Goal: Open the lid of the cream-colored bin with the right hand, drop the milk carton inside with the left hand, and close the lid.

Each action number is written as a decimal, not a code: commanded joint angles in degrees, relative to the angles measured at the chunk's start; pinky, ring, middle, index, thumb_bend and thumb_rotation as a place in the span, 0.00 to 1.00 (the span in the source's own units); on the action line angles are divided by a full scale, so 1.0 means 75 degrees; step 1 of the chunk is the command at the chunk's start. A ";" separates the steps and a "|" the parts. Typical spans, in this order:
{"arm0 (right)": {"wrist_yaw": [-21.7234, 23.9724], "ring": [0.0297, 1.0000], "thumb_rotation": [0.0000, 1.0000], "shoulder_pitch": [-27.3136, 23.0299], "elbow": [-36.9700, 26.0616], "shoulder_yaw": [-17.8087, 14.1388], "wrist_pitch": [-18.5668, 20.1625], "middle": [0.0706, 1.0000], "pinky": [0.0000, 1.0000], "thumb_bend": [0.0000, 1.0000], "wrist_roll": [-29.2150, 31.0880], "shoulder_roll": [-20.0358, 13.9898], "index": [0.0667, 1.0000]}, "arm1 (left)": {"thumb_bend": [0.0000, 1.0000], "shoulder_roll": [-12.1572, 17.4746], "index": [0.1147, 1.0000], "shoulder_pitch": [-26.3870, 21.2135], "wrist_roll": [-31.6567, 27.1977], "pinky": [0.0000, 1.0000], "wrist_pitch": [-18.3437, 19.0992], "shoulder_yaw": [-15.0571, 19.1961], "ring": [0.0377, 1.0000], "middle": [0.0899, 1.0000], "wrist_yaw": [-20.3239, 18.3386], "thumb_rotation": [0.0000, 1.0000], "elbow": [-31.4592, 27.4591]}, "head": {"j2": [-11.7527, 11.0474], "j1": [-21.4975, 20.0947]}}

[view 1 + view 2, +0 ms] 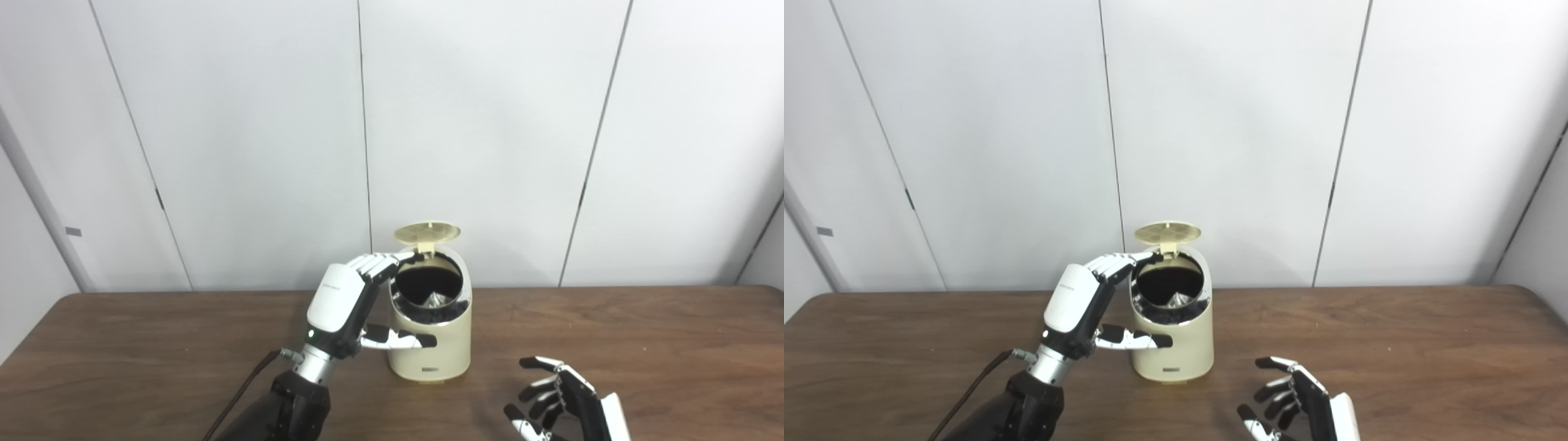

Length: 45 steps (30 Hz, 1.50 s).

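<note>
The cream-colored bin (432,343) stands mid-table with its round lid (427,231) swung up at the back. Inside the dark opening a pale pointed shape, seemingly the milk carton's top (433,299), shows. My left hand (349,303) is raised beside the bin's left side, open, its fingers stretched toward the rim and its thumb in front of the bin's wall, holding nothing. My right hand (560,401) rests low near the table's front edge, to the right of the bin, open with fingers curled loosely upward.
The brown wooden table (643,343) spreads left and right of the bin. White wall panels stand close behind the table's far edge. A dark cable (242,392) runs along my left forearm.
</note>
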 commanded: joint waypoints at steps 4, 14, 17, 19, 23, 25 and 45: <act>-0.0045 0.42 0.00 0.0288 0.0271 0.0076 -0.0099 0.49 0.29 0.31 -0.0006 0.0100 0.64 | 1.00 0.0146 0.76 0.0041 -0.0349 0.67 0.0011 0.0111 0.69 0.70 -0.0086 0.45 -0.0699 | 0.0026 -0.0006; 0.0051 0.46 0.00 0.0211 0.0307 0.0028 -0.0119 0.52 0.33 0.30 0.0147 -0.0023 0.63 | 0.49 0.0557 0.56 0.1211 -0.1978 0.50 0.0010 0.0710 0.54 0.53 0.0167 0.87 -0.3941 | 0.0055 0.0020; 0.0034 0.44 0.00 0.0165 0.0357 0.0003 -0.0143 0.51 0.32 0.30 0.0136 -0.0081 0.63 | 0.41 0.0540 0.55 0.1699 -0.2884 0.47 0.0011 0.1133 0.50 0.51 -0.0319 0.92 -0.4931 | 0.0040 0.0024; 0.0019 0.47 0.00 0.0145 0.0385 -0.0021 -0.0154 0.54 0.34 0.30 0.0160 -0.0096 0.63 | 0.36 0.0511 0.55 0.2065 -0.3358 0.48 0.0011 0.1483 0.49 0.50 -0.0654 0.93 -0.5378 | 0.0032 0.0011; -0.0038 0.29 0.00 0.0096 0.0472 -0.0118 -0.0256 0.41 0.21 0.31 0.0336 -0.0087 0.64 | 0.34 0.0407 0.54 0.2802 -0.4035 0.48 0.0011 0.2204 0.47 0.50 -0.1336 0.89 -0.5867 | -0.0044 -0.0067; -0.0231 0.27 0.02 0.0039 0.0498 -0.0223 -0.0380 0.40 0.19 0.31 0.0327 -0.0063 0.65 | 0.34 0.0428 0.54 0.3365 -0.4417 0.47 0.0013 0.2540 0.47 0.49 -0.1787 0.86 -0.5905 | -0.0052 -0.0088; 0.1776 0.86 0.90 -0.2087 -0.3287 -0.0230 0.0671 0.89 0.78 0.58 -0.0635 -0.1151 0.88 | 0.25 -0.0554 0.73 0.5247 -0.5888 0.68 0.0072 0.3937 0.73 0.73 -0.5312 0.69 -0.5315 | 0.0072 -0.0165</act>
